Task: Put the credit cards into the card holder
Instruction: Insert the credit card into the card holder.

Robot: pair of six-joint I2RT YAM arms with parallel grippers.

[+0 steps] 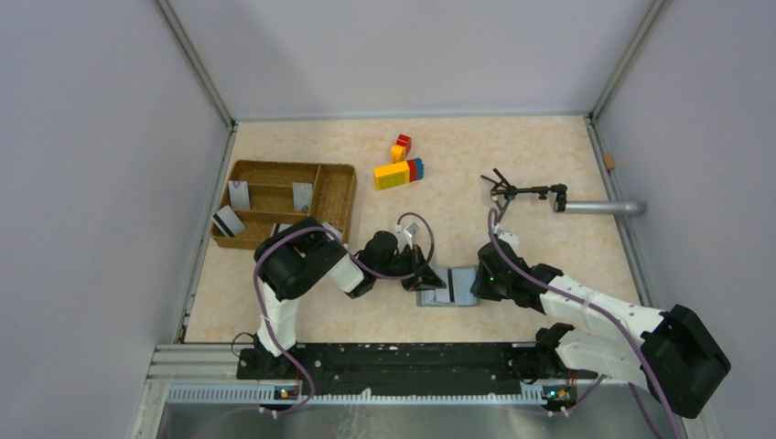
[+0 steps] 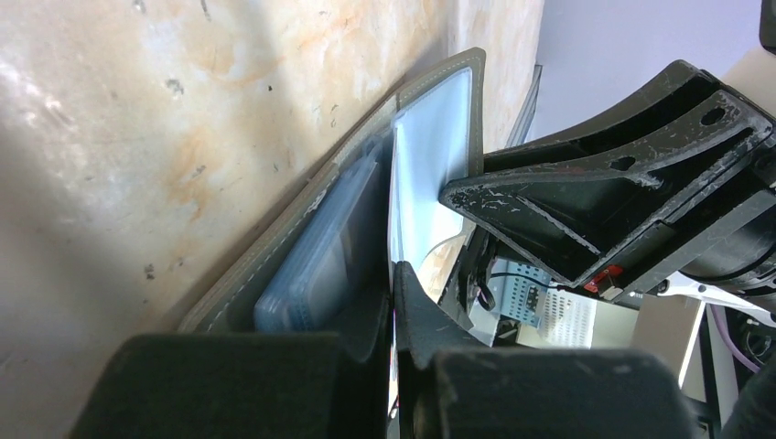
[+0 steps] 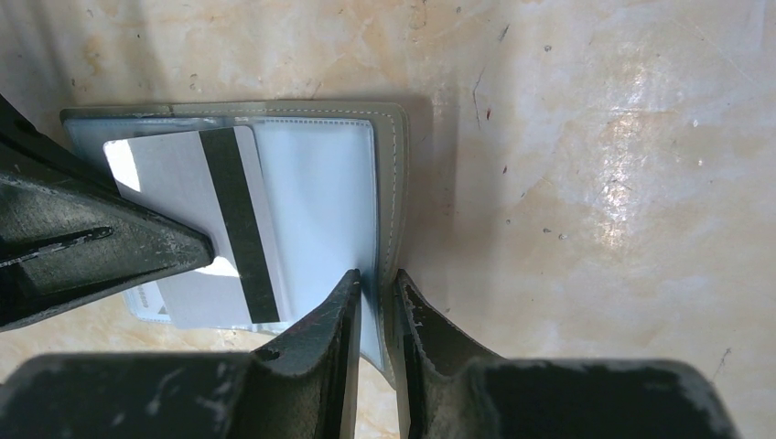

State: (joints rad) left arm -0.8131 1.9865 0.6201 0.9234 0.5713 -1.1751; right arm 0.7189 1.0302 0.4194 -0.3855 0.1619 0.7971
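Observation:
The card holder (image 1: 437, 298) lies open on the table near the front, its grey-blue inner panel (image 3: 320, 183) facing up. My right gripper (image 3: 375, 283) is shut on its right stitched edge. A silver credit card (image 3: 178, 178) with a dark stripe lies across the holder's left half. My left gripper (image 2: 395, 274) is shut on that card, seen edge-on between its jaws, and its black fingers (image 3: 91, 247) come in from the left. In the top view the left gripper (image 1: 428, 274) and right gripper (image 1: 476, 283) face each other across the holder. More credit cards (image 1: 239, 194) (image 1: 302, 196) (image 1: 227, 221) stand in the tray.
A brown wicker compartment tray (image 1: 339, 183) sits at the back left. Coloured toy bricks (image 1: 398, 174) (image 1: 401, 146) lie behind the holder. A black clamp on a metal tube (image 1: 595, 207) reaches in from the right wall. Grey walls enclose the table on three sides.

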